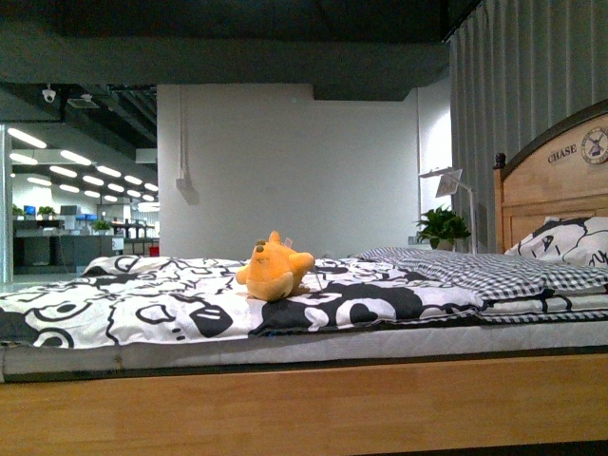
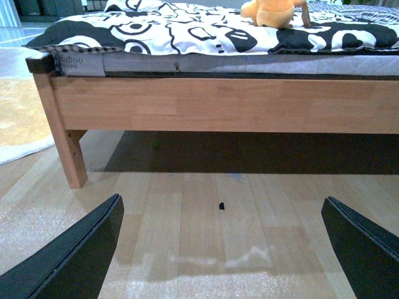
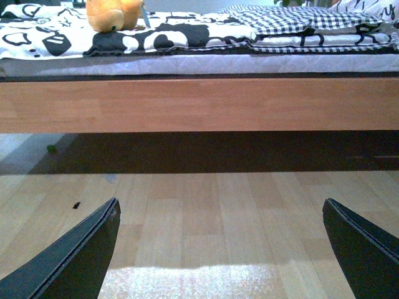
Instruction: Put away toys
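Plush toy on bed, left claw, right claw — spread, empty

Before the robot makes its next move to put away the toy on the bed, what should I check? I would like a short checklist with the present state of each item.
1. Toy found: ok. The orange plush toy lies on the black-and-white duvet, with nothing on top of it.
2. Left end effector open and empty: ok.
3. Right end effector open and empty: ok.
4. Arm height for reaching: not ok. Both wrist views face the wooden bed rail from low down, below the toy.
5. Place for storing the toy: cannot tell. No box or basket is in view.
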